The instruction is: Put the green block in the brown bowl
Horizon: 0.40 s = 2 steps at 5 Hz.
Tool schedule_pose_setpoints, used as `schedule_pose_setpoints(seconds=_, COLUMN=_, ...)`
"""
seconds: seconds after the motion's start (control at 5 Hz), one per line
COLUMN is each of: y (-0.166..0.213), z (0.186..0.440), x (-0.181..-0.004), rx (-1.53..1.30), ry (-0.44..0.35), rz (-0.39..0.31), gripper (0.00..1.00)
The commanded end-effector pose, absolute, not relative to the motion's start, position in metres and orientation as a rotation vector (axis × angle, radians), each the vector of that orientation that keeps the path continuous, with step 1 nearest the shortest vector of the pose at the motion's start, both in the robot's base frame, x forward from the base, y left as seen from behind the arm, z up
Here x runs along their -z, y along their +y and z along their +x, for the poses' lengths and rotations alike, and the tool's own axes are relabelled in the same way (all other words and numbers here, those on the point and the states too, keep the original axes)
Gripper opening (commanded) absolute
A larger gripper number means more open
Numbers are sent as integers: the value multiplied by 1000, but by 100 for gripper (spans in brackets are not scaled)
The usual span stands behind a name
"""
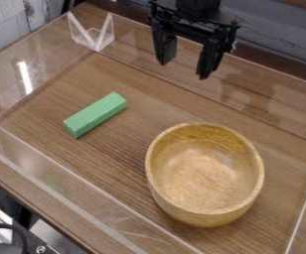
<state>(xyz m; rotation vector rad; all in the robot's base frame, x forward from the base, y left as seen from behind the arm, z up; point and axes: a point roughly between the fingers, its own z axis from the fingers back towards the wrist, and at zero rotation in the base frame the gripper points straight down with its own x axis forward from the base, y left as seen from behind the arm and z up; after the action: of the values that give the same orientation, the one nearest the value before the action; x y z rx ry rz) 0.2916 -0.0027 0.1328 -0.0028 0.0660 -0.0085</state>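
**Green block flat on the wood, bowl empty**

A dark wood-grain table [63, 169] is seen, fenced in by low clear plastic walls [23, 74] — glare is thrown off the far-left panels. Nothing is seen lying between block and bowl. The green block [94, 114], a bright flat-faced bar, is lying at left, angled toward the far right. The brown bowl [205, 174], thick-rimmed and grained, is placed near right, well apart. The gripper [185, 50] is held high at the far side, jaws spread, nothing gripped.
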Motion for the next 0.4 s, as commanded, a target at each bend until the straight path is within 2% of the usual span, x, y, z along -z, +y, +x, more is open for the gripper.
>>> schedule_pose_setpoints(seconds=0.0, y=18, z=285, x=-125, rx=47, ry=67, rz=0, gripper=100)
schedule_pose_setpoints(seconds=0.2, y=47, z=273, x=-111, rx=101, ry=72, rz=6, gripper=100)
